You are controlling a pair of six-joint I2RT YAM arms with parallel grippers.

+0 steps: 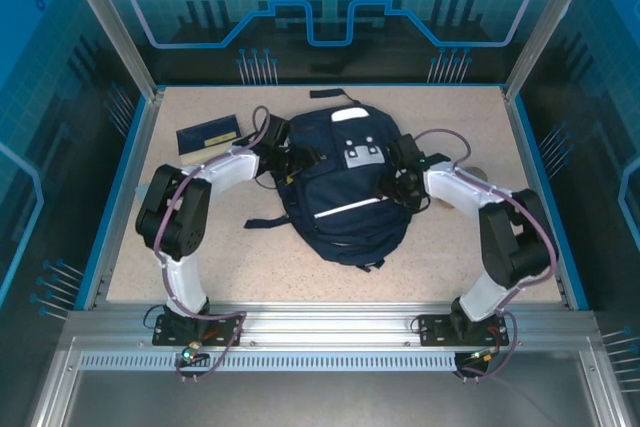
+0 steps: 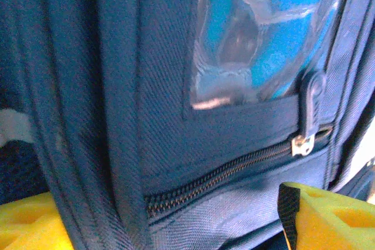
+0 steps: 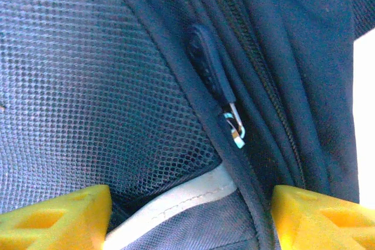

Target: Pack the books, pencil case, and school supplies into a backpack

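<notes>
The dark navy backpack (image 1: 345,197) lies flat mid-table, top loop toward the far side. My left gripper (image 1: 292,161) is against its left flank, jaws open. In the left wrist view the yellow fingers (image 2: 328,218) straddle backpack fabric (image 2: 117,86) with a closed zipper (image 2: 222,174), its pull (image 2: 310,100) lying beside a clear window (image 2: 263,33). My right gripper (image 1: 400,183) rests open on the right flank. There its fingers (image 3: 319,215) flank a mesh pocket (image 3: 88,86), a white stripe (image 3: 181,203) and a zipper pull (image 3: 211,65). One navy book (image 1: 208,135) lies at the far left.
Blue raised edges (image 1: 120,187) border the beige table (image 1: 280,267). A small round tan thing (image 1: 478,175) peeks out behind my right arm. A black strap (image 1: 262,221) trails from the backpack's left side. Open tabletop lies in front of the backpack.
</notes>
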